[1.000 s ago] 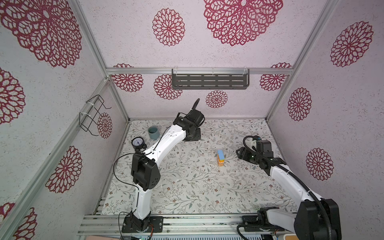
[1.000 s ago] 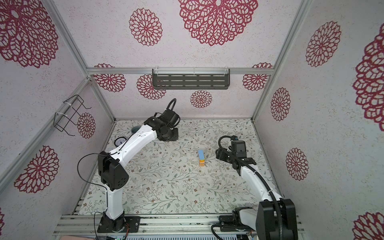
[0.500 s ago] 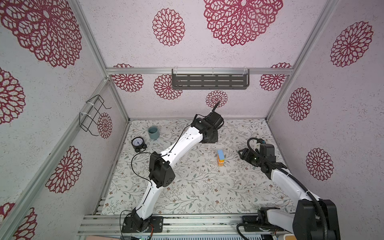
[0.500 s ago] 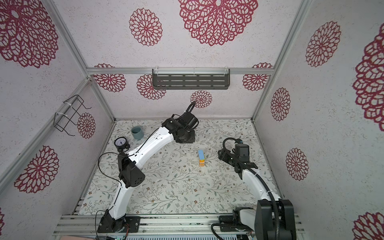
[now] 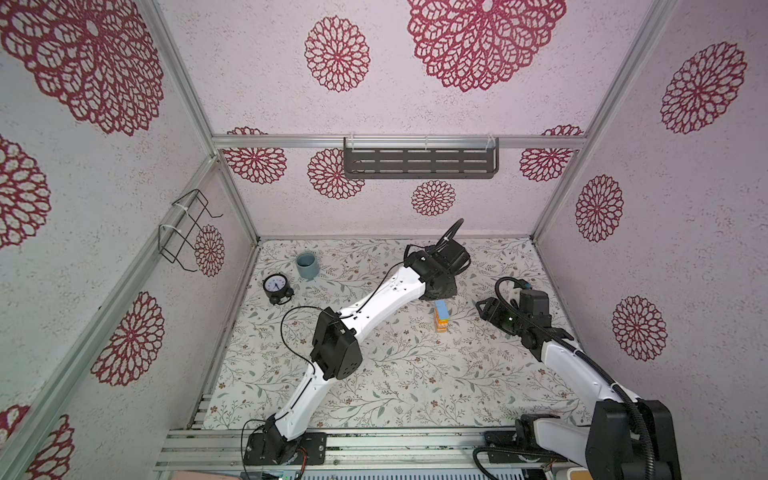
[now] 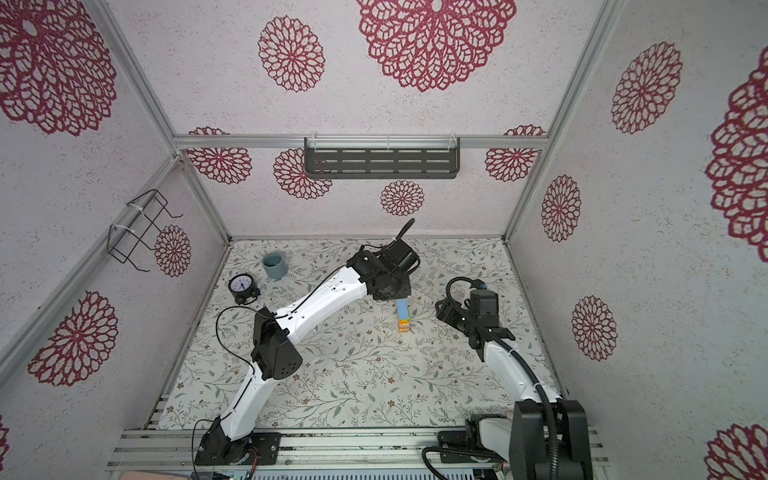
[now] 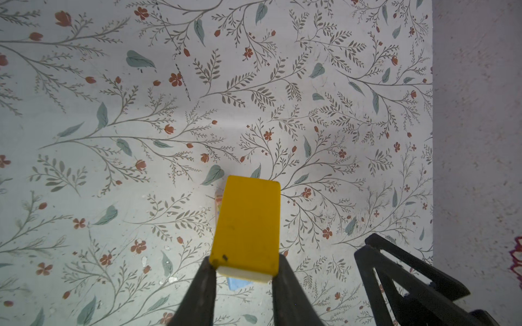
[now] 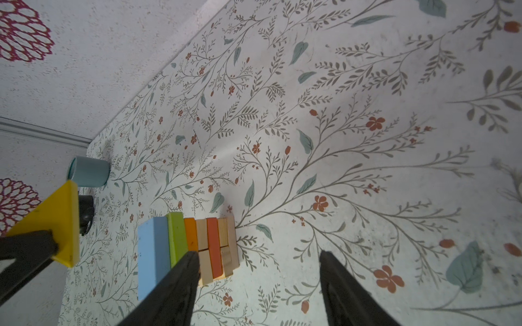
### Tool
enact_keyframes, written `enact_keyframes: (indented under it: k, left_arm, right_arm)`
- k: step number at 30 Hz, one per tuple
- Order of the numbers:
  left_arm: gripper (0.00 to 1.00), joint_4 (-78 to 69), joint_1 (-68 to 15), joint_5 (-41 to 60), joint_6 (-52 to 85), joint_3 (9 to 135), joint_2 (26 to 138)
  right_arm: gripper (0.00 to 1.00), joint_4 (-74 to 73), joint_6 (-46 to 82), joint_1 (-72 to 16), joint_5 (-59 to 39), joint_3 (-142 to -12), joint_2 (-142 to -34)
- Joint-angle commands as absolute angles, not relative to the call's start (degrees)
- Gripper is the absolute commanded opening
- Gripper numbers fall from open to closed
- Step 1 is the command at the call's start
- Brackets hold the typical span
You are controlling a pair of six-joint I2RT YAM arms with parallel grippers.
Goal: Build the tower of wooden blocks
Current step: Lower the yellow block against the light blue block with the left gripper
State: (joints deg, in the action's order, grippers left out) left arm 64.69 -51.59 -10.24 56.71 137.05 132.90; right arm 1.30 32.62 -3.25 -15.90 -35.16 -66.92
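Near the far left corner of the counter [image 5: 374, 374], a grey-blue cup [image 5: 306, 266] is standing upright, and a round black clock [image 5: 276, 286] is sitting just beside it, closer to the left edge. The left arm is reaching from the near edge across the middle. Its left end effector [image 7: 245, 265] is gripping a yellow block [image 7: 247, 225] by one end and holding it flat in the air, directly over the tower [image 5: 441, 316] but apart from it. The tower is standing upright right of the counter's middle, with light blue on top, then green, orange and plain wood layers below. The right end effector [image 8: 258, 255] is hanging low on the tower's right side, jaws spread wide and holding nothing.
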Motion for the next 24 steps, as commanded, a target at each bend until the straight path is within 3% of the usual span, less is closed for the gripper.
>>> enact_keyframes:
  k: [1, 24]
  left_arm:
    - [0.29, 63.1, -52.31, -12.31, 59.56, 138.92, 133.77]
    - [0.28, 62.84, -54.48, -15.12, 62.66, 133.9, 133.09]
  right_arm:
    - [0.71, 0.0, 33.38, -2.9, -16.92, -35.25, -65.1]
    - [0.71, -0.94, 33.89, -2.89, -17.29, -33.92, -63.79]
